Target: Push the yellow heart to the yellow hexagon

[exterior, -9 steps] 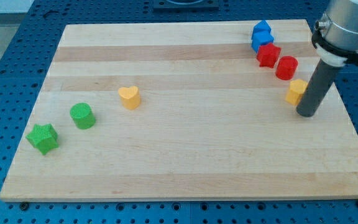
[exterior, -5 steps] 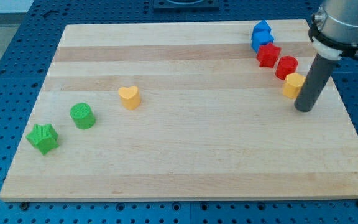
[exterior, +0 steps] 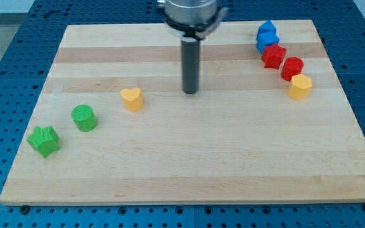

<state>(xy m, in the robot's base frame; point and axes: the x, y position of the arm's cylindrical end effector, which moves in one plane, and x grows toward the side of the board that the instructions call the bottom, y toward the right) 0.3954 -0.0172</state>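
Note:
The yellow heart (exterior: 132,99) lies on the wooden board (exterior: 189,152) left of centre. The yellow hexagon (exterior: 300,87) sits near the board's right edge, touching the red cylinder (exterior: 292,68) above it. My tip (exterior: 190,92) rests on the board near the middle, to the right of the yellow heart with a clear gap between them, and far left of the hexagon. The rod rises straight up to the arm at the view's top.
A red star (exterior: 273,56) and two blue blocks (exterior: 267,36) line up above the red cylinder at the top right. A green cylinder (exterior: 83,118) and a green star (exterior: 44,140) lie at the lower left.
My tip has moved far left, from beside the yellow hexagon to the board's middle. The hexagon was nudged up against the red cylinder. The yellow heart has not moved.

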